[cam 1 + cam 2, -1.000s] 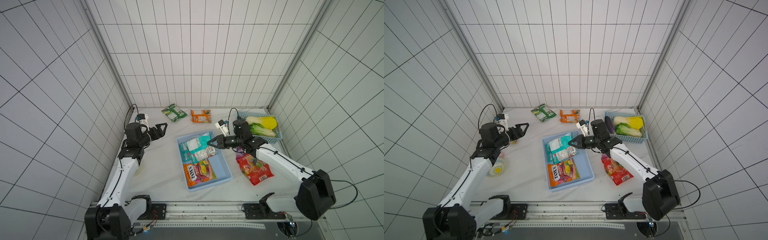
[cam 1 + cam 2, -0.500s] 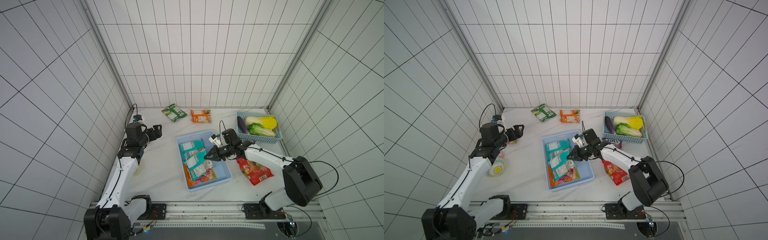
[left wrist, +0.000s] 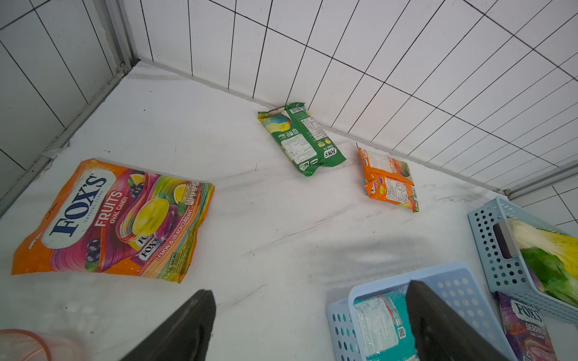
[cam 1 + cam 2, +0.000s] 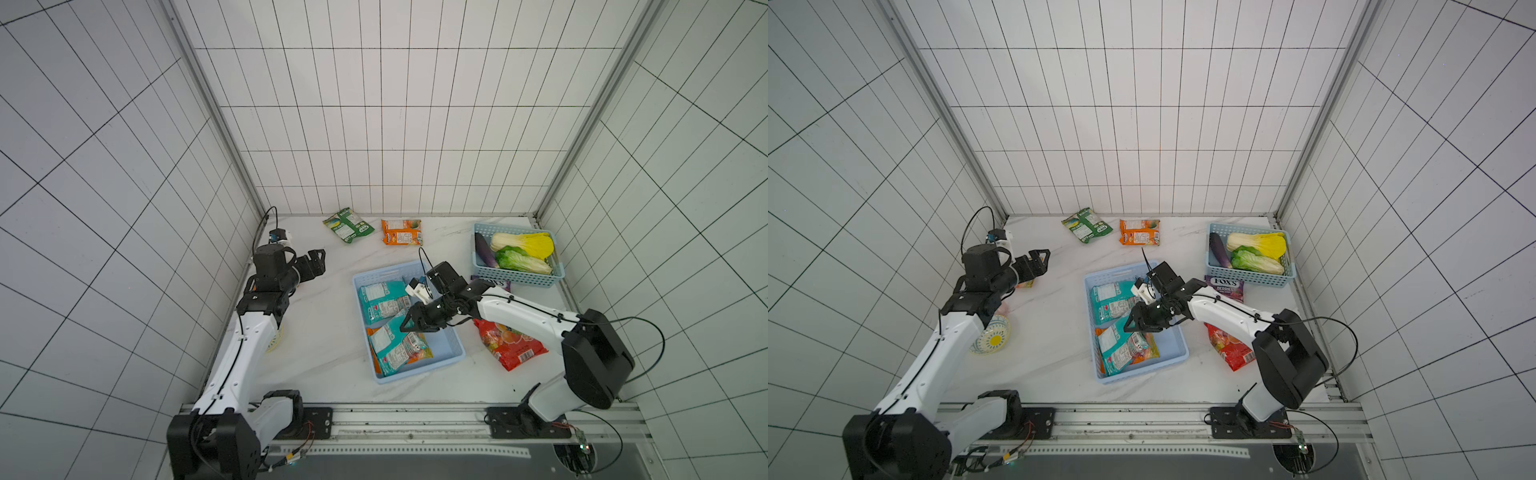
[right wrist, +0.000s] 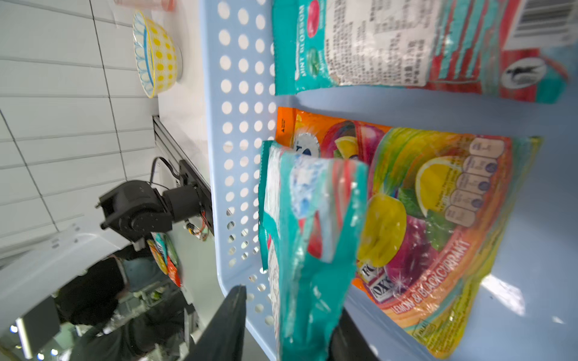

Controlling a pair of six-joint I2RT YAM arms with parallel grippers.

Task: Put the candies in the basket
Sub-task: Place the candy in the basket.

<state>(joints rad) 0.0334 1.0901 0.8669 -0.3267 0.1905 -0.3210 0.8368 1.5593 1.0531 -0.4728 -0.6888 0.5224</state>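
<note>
In both top views the right gripper (image 4: 409,326) hangs low over the basket (image 4: 449,345) at mid-table, with a teal candy bag (image 4: 390,345) at its tips. A green bag (image 4: 1087,225) and an orange bag (image 4: 1139,232) lie by the table's far edge. Left wrist: the left gripper (image 3: 306,328) is spread wide and empty. Right wrist: the fingers (image 5: 225,325) are parted, and the teal candy bag stands between them, clear of one.

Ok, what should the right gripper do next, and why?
Probably lift the right gripper straight up, out of the basket. Its jaws stand parted around the teal bag, which already rests in the basket atop the orange bag, so backing off should leave it there.
</note>
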